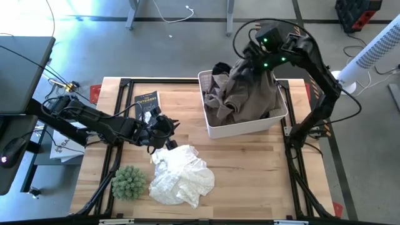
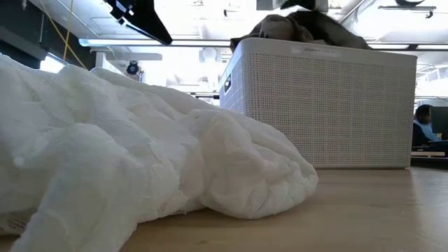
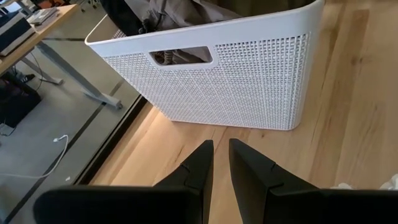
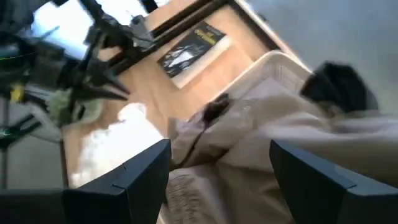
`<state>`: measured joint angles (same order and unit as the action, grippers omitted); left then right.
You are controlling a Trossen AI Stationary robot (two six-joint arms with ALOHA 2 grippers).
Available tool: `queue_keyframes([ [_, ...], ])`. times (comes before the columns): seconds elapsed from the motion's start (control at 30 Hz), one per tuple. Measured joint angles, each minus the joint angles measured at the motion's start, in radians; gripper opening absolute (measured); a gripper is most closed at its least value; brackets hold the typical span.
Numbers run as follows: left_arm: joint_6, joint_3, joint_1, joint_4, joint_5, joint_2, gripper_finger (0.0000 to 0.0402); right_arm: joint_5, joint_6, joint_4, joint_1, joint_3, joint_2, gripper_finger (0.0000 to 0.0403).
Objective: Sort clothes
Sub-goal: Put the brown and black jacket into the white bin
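Well, here's the right gripper point(image 4: 217, 177) hanging high above the white basket point(image 1: 250, 128) at the far right of the worktop point(image 1: 250, 169), its two fingers spread wide and holding nothing. Directly beneath it the khaki-brown trousers point(image 1: 247, 94) are heaped up over the basket's rim, with a dark grey piece point(image 1: 220, 69) poking out at the far corner. From the right wrist view those fingers frame the brown cloth below them, apart from it.

Over on the left, the left gripper point(image 3: 221, 158) hangs well above the worktop's middle, just beside the white patterned garment point(image 1: 181, 175). Its fingers stand close together with only a narrow slit between them, and nothing shows in that slit. It points toward the basket's perforated side wall; through the handle slot a bit of fabric peeks out.

That white garment lies crumpled on the near-centre of the worktop, well apart from the basket, and in the low view it fills the whole foreground, soft and folded over itself. Just to its left stands the round green spiky plant point(image 1: 129, 182), near the front-left corner. A dark booklet with yellow lettering point(image 1: 147, 101) lies flat toward the far-left side. A person point(image 2: 422, 126) sits in the room behind, seen past the basket in the low view.
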<state>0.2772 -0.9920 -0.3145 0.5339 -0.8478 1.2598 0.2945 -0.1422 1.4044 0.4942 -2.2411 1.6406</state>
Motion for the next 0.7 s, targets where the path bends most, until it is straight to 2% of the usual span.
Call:
queue_keyframes([
  [0.03,0.0,0.0,0.0,0.0,0.0,0.0,0.005,0.077,0.047,-0.005,-0.01,0.008,0.0,0.027],
  [0.1,0.001,0.0,0.0,0.0,0.0,0.0,0.005,0.413,0.135,-0.009,-0.029,0.017,0.0,0.027],
  [0.13,0.001,0.0,0.0,0.002,0.0,0.0,0.005,0.514,0.153,-0.034,-0.043,0.018,0.0,0.027],
  [0.17,0.001,0.0,0.0,0.004,0.0,0.0,0.005,0.536,0.168,-0.068,-0.056,0.018,0.0,0.027],
  [0.2,0.001,0.0,0.0,0.007,0.0,0.0,0.005,0.487,0.177,-0.101,-0.067,0.018,-0.001,0.027],
  [0.23,0.001,0.0,0.0,0.01,0.0,0.0,0.005,0.384,0.184,-0.128,-0.071,0.018,-0.006,0.027],
  [0.33,0.001,0.0,0.0,0.01,0.0,0.0,0.005,-0.1,0.152,-0.17,-0.078,0.018,-0.013,0.027],
  [0.37,0.001,0.0,0.0,0.01,0.0,0.0,0.005,-0.214,0.122,-0.18,-0.083,0.026,-0.01,0.027],
  [0.4,0.005,0.0,0.0,0.013,0.0,0.0,0.005,-0.242,0.113,-0.185,-0.083,0.049,-0.01,0.027],
  [0.43,0.01,0.0,0.0,0.017,0.0,0.0,0.005,-0.21,0.113,-0.186,-0.083,0.08,-0.009,0.027],
  [0.53,0.025,0.0,0.0,0.042,0.0,0.0,0.005,-0.006,0.145,-0.239,-0.105,0.238,-0.007,0.027],
  [0.6,0.036,0.0,0.0,0.054,0.0,0.0,0.005,-0.033,0.14,-0.322,-0.126,0.381,-0.007,0.0269],
  [0.7,0.036,0.004,0.0,0.046,0.0,0.0,0.005,-0.166,0.088,-0.535,-0.119,0.64,-0.004,0.0263],
])
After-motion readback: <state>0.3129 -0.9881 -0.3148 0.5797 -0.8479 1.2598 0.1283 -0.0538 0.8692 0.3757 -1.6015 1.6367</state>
